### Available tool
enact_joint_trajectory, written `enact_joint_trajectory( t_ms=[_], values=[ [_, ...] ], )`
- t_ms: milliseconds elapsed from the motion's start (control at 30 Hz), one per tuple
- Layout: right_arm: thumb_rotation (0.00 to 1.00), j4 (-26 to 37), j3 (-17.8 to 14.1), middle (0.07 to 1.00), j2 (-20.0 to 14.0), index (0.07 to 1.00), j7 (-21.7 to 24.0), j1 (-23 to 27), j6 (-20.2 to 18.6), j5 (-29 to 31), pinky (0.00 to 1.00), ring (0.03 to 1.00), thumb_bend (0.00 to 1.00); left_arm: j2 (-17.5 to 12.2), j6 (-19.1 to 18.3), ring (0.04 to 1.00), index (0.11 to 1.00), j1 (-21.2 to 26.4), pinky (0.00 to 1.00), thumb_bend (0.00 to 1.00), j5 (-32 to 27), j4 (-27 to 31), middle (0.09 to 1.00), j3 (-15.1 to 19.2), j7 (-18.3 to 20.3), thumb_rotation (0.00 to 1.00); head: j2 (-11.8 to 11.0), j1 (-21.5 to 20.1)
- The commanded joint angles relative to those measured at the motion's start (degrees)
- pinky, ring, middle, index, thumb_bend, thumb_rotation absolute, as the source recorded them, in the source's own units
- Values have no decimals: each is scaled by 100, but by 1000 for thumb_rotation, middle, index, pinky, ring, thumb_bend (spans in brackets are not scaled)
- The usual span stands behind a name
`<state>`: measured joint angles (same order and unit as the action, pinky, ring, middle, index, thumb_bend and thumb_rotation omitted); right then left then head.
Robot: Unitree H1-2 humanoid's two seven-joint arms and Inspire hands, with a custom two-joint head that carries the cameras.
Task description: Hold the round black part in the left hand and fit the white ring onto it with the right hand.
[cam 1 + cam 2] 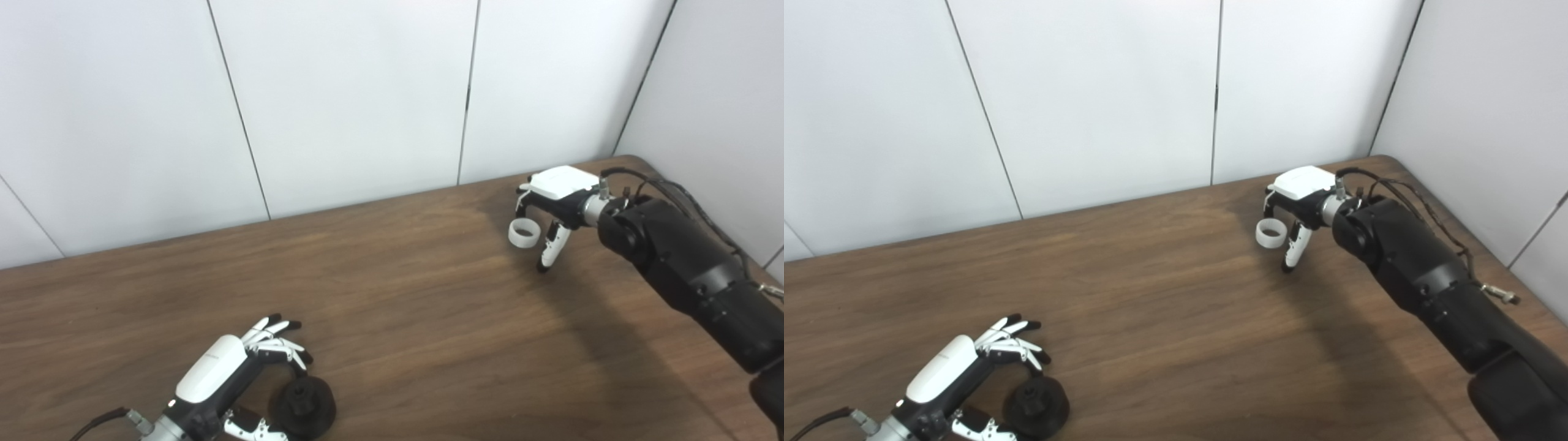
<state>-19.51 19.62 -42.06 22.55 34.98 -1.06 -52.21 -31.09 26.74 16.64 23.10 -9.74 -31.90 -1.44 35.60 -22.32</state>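
My left hand: at about 7 o'clock on the tabletop, fingers spread wide and curved around the round black part, not closed on it.
Round black part: on the tabletop at 6 o'clock, between my left thumb and fingers.
My right hand: at 2 o'clock, fingers pointing down, open beside the white ring.
White ring: at my right fingertips, well apart from the black part.

White-shelled hands, black cabled arms
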Motion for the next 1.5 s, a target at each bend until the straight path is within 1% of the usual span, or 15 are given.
enact_joint_trajectory(
  t_ms=[0,100,233,333,400,500,533,567,633,767,1033,1267,1367,1467],
  values=[
    [304,1,-34,927,-97,703,-193,255,105,-8,1000,1000,845,-72,18,922,482,27,1000,523,27,191,683,103,70,57,10,-2],
    [276,-37,-24,922,-80,695,-229,264,114,-16,1000,1000,832,-64,18,921,482,5,1000,523,46,220,684,158,116,56,10,-2],
    [271,-100,-33,911,-65,683,-340,256,204,27,995,1000,839,-59,18,920,482,-31,1000,523,24,250,682,201,164,56,35,3],
    [267,-129,-20,906,-45,677,-371,262,192,9,999,1000,838,-51,18,923,482,-31,1000,523,24,258,685,212,182,56,35,3],
    [260,-131,-27,895,-36,657,-405,255,215,30,993,998,831,-32,17,925,482,-56,1000,523,28,298,685,282,267,56,35,3],
    [244,-160,-50,884,-19,631,-465,254,266,87,986,995,816,-33,18,922,482,-87,1000,523,35,343,683,328,291,55,42,12],
    [189,-188,-62,872,-4,549,-497,256,276,114,994,994,644,-33,18,923,482,-95,1000,523,34,350,683,333,286,55,41,23],
    [169,-208,-68,864,5,520,-519,258,282,133,997,992,586,-30,18,923,482,-103,1000,523,33,356,683,343,290,56,46,27],
    [150,-306,-31,844,27,494,-640,280,322,103,999,986,538,-28,18,923,482,-130,1000,523,27,380,684,380,332,56,57,38],
    [143,-350,-15,819,41,486,-692,296,365,102,998,976,525,-46,18,926,482,-146,1000,524,7,408,688,415,380,56,67,31],
    [140,-299,12,823,30,486,-623,319,311,74,1000,990,525,-114,16,924,482,-126,1000,523,-89,411,687,408,339,57,69,-27],
    [139,-244,-16,826,13,485,-602,334,342,128,1000,998,525,-143,17,912,482,-125,1000,523,-97,382,684,392,229,58,54,-33],
    [140,-182,19,825,-20,485,-632,334,378,51,1000,997,525,-140,18,910,482,-112,1000,524,-79,328,683,375,192,58,38,-6],
    [140,-73,-12,826,-21,485,-618,325,412,99,1000,1000,525,-111,18,905,482,-79,1000,523,-57,217,680,322,141,58,30,2]
  ],
)
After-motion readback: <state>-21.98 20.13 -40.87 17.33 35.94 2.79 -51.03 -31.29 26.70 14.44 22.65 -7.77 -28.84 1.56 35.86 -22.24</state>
